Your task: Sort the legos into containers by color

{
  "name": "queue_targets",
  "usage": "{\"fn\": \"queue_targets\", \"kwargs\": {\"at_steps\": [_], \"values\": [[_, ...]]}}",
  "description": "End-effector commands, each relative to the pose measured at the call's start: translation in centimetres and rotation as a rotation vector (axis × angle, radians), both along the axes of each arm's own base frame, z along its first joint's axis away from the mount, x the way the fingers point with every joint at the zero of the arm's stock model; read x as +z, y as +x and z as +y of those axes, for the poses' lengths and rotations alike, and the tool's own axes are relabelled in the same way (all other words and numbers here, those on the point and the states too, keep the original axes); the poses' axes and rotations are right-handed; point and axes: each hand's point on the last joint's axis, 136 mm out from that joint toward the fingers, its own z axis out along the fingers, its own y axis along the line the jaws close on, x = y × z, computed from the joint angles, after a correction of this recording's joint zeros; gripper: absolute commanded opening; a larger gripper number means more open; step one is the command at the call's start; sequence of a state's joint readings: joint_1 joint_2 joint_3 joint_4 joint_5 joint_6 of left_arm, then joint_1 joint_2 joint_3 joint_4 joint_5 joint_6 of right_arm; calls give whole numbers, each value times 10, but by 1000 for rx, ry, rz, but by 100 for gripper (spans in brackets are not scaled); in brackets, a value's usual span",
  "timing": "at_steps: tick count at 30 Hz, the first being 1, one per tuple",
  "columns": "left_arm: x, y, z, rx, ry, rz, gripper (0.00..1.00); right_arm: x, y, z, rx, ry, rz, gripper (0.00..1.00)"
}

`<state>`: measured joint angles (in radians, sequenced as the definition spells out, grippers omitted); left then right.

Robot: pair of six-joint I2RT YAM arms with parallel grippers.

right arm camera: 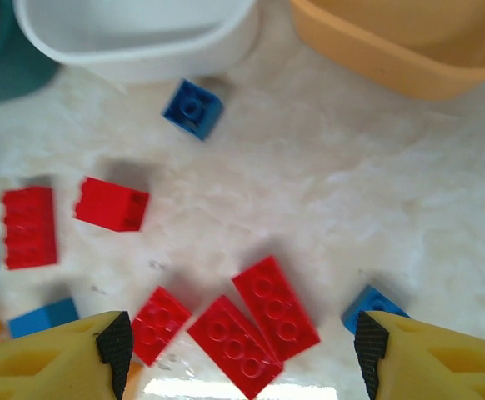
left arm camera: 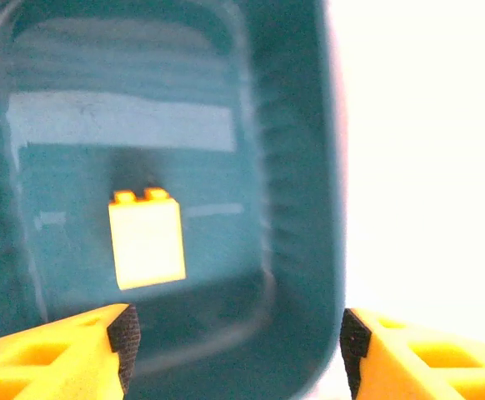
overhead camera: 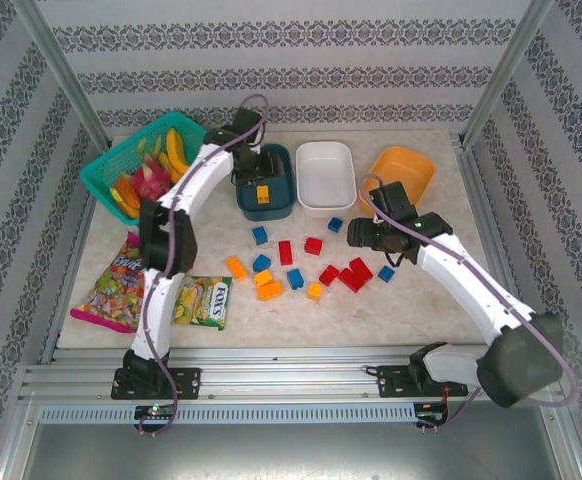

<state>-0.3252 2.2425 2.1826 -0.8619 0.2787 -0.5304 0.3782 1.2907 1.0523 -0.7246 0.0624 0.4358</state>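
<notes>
Spread describes the left fingers [left arm camera: 124,346]: the two pads stand well apart with nothing pinched between them, hanging above the dark teal tub [left arm camera: 301,208]. Ahead of and below them, nearer the left pad, one orange-yellow brick [left arm camera: 147,242] lies flat on the tub floor, apart from both pads. Judgement: the drop-off step for this brick is done, and that arm's next move calls for a lift clear of the tub wall and a reach to another brick of like colour. The right fingers [right arm camera: 113,350] are likewise spread and hold nothing, poised over the worktop [right arm camera: 351,192]. Between and just ahead of them lie two long red bricks [right arm camera: 263,321], side by side and touching, a smaller red one beside the left pad. Farther ahead sits a blue brick [right arm camera: 192,108], then the white tub [right arm camera: 142,42] and orange tub [right arm camera: 409,58]. Judgement: this arm is at the approach step; next it needs a descent and a closing on one red brick alone, which its touching neighbour may hinder.
</notes>
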Motion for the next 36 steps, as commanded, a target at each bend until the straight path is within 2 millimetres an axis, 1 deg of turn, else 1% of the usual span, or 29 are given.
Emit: {"fn": "queue_targets", "kwargs": {"at_steps": [1, 2, 3, 4, 6, 8, 11, 13, 15, 19, 23, 32, 36], "values": [[93, -20, -8, 27, -206, -180, 70, -24, -13, -7, 62, -66, 151, 74], [97, -34, -9, 22, -228, -184, 71, -30, -12, -5, 76, -63, 182, 75], [90, -48, -8, 21, -230, -166, 71, -36, -11, -3, 88, -62, 211, 76], [88, -62, -6, 25, -239, -156, 71, -43, -9, -1, 103, -64, 240, 77], [77, -88, -3, 37, -260, -123, 71, -57, -6, 3, 125, -71, 293, 77], [70, -113, -2, 45, -283, -104, 70, -68, -1, 4, 134, -83, 326, 77], [66, -144, -7, 32, -318, -102, 71, -81, 7, 6, 145, -97, 342, 76], [68, -161, -13, 10, -340, -109, 72, -90, 10, 8, 155, -100, 368, 73], [68, -175, -16, 0, -355, -111, 73, -99, 10, 7, 160, -111, 392, 72], [69, -189, -13, 6, -365, -112, 73, -114, 8, 3, 163, -122, 428, 68], [73, -191, -11, 7, -368, -125, 74, -123, 9, 3, 163, -108, 449, 65], [75, -186, -13, 2, -362, -131, 74, -125, 11, 5, 154, -95, 455, 64], [74, -185, -14, 1, -362, -128, 74, -115, 13, 10, 166, -92, 417, 67]]}}
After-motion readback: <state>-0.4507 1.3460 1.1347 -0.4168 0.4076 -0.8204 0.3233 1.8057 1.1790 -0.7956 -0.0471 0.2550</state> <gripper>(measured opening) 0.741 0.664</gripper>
